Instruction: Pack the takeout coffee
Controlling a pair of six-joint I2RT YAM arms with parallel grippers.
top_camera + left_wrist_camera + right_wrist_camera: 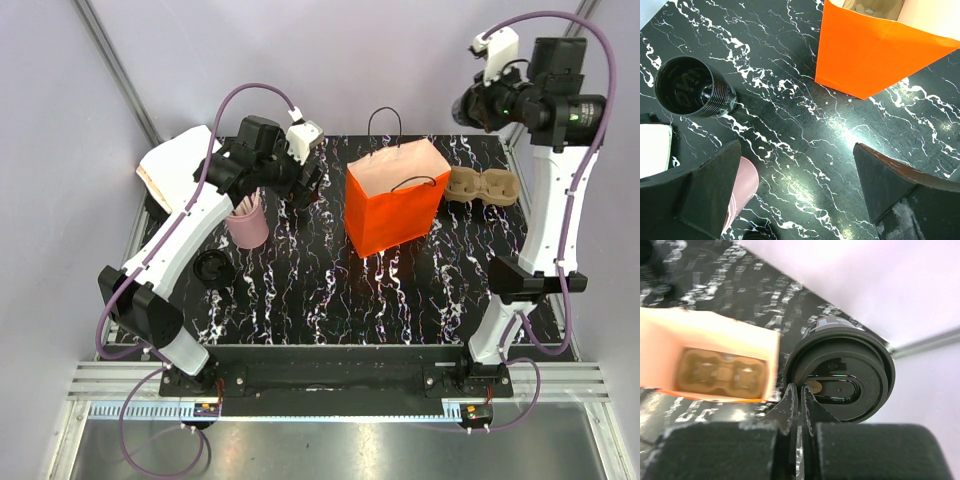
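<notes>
From above, the left arm reached forward over the left part of the desk point(300, 295), its tool point(305, 180) hanging near the pink cup point(247, 222). The right arm stood folded high at the back right, its tool point(472, 105) pointing left, above and to the right of the orange bag point(395, 215). In the left wrist view, that tool's fingers were spread wide and held nothing. They hung over bare desk, with the lidless black cup point(690, 87) upright at upper left and the bag beyond. In the right wrist view, the fingers were pinched together on the lid's rim of the takeout coffee point(845, 375), which hung in the air just beside the bag's open mouth. What looked like a brown cup carrier point(720, 375) lay at the bottom of the bag.
</notes>
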